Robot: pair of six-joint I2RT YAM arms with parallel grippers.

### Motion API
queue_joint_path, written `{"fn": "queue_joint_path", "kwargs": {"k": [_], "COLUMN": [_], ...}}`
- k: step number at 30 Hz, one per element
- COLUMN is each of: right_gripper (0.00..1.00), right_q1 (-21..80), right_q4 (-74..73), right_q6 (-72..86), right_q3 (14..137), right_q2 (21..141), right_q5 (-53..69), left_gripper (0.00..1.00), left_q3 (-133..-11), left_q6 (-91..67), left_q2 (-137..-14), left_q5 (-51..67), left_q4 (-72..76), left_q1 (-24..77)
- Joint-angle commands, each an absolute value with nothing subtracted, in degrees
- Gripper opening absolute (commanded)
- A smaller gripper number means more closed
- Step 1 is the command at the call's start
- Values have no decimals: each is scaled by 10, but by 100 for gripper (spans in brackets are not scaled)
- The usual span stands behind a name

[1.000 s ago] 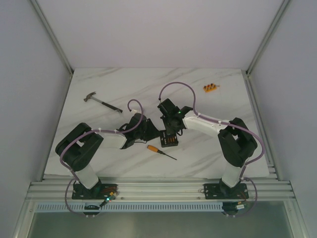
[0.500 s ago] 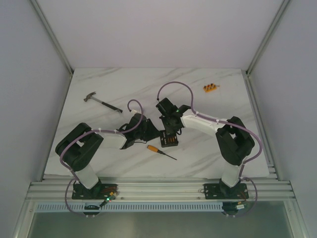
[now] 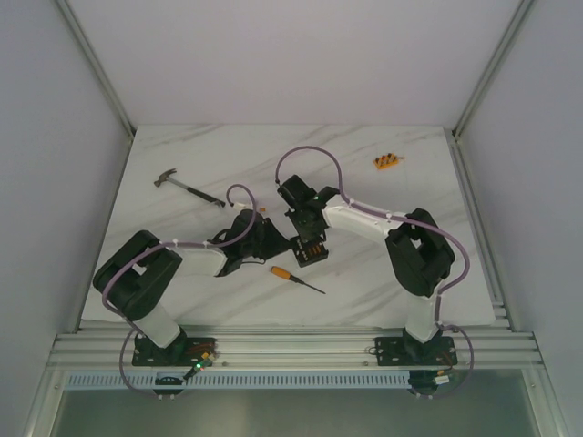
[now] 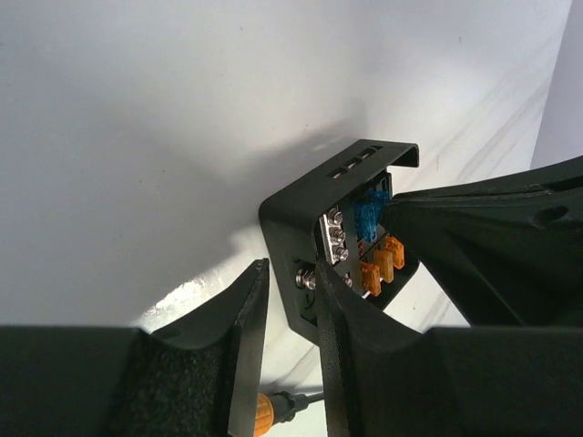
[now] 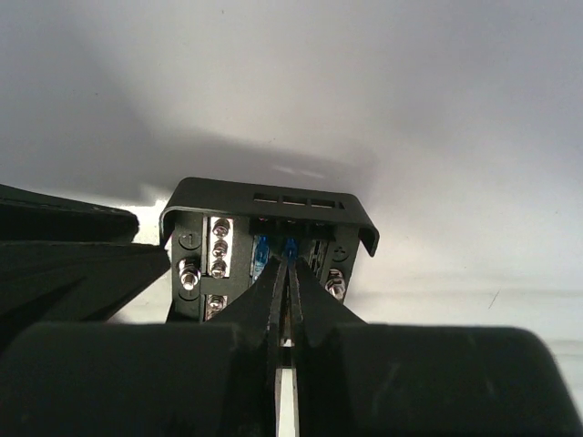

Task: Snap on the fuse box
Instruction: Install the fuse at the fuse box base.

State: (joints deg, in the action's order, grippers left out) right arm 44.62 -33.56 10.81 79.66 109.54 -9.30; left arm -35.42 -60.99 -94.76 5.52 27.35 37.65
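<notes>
Fuse box (image 3: 310, 248), small, black, squarish plastic, is sitting mid-way on the white marbled desk (image 3: 437, 191), well apart from every edge, carrying orange fuses (image 4: 383, 264) and blue fuses (image 4: 367, 217). An orange-handled screwdriver (image 3: 293, 278) is lying near it. The left end effector (image 4: 290, 291) is gaping partway, straddling the box's wall. The right end effector (image 5: 287, 266) is pinching almost closed at the blue fuses, grip unclear.

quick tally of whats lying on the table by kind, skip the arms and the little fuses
hammer: 1
screwdriver: 1
fuse box: 1
orange block: 1
total: 4
</notes>
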Motion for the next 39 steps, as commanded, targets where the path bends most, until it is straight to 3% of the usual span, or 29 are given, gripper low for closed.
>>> {"fn": "queue_joint_path", "kwargs": {"k": [1, 8, 11, 23, 39], "right_gripper": [11, 27, 29, 25, 20], "right_q1": [445, 446, 444, 425, 399], "right_q4": [-353, -382, -407, -391, -357], "right_q6": [90, 109, 127, 197, 221], "right_q3": [756, 783, 801, 809, 796], "right_q2": [1116, 1058, 1051, 1032, 1061], "right_q5": [-71, -67, -77, -33, 4], "left_gripper": [36, 41, 44, 56, 57], "left_q3": [-343, -347, -359, -396, -454], "left_q6": [-604, -602, -594, -552, -512], "left_q2": [-923, -909, -909, -912, -959], "left_q5": [43, 75, 83, 115, 119], "left_q4": [232, 223, 207, 172, 105], "left_q1": [365, 364, 364, 356, 352]}}
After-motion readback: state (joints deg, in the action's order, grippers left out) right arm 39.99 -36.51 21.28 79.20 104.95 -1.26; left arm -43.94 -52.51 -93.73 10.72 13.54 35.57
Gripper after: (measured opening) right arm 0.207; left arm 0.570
